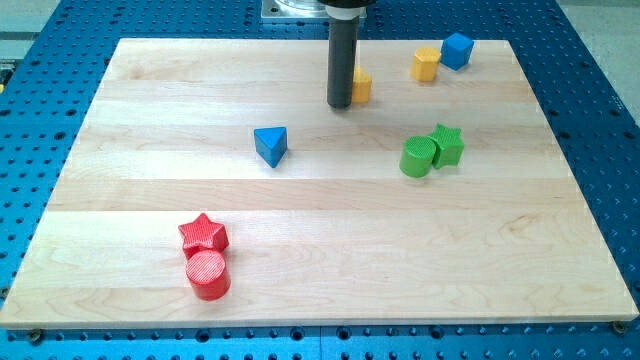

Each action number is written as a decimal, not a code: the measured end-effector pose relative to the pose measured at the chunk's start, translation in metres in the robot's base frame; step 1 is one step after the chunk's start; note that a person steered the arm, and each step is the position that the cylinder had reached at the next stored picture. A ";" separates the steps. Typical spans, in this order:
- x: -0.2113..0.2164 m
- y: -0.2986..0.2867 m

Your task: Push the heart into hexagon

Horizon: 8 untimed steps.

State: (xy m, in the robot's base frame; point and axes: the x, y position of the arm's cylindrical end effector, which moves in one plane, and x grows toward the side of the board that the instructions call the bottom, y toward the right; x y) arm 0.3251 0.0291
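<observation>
My tip (340,105) rests on the wooden board (320,280) near the view's top centre. A yellow block (362,86), half hidden behind the rod, touches or nearly touches the rod's right side; its shape cannot be made out, it may be the heart. A second yellow block (426,63), which looks like a hexagon, stands further to the right and slightly higher in the view. A blue cube (457,50) sits right beside it, at its upper right.
A blue triangle (271,145) lies below and left of my tip. A green cylinder (416,158) and a green star (447,145) touch each other at the right. A red star (203,234) and a red cylinder (208,275) sit together at the bottom left.
</observation>
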 end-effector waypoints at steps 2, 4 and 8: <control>0.000 -0.053; -0.026 -0.006; 0.005 0.074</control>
State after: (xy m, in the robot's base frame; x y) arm 0.3301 0.1027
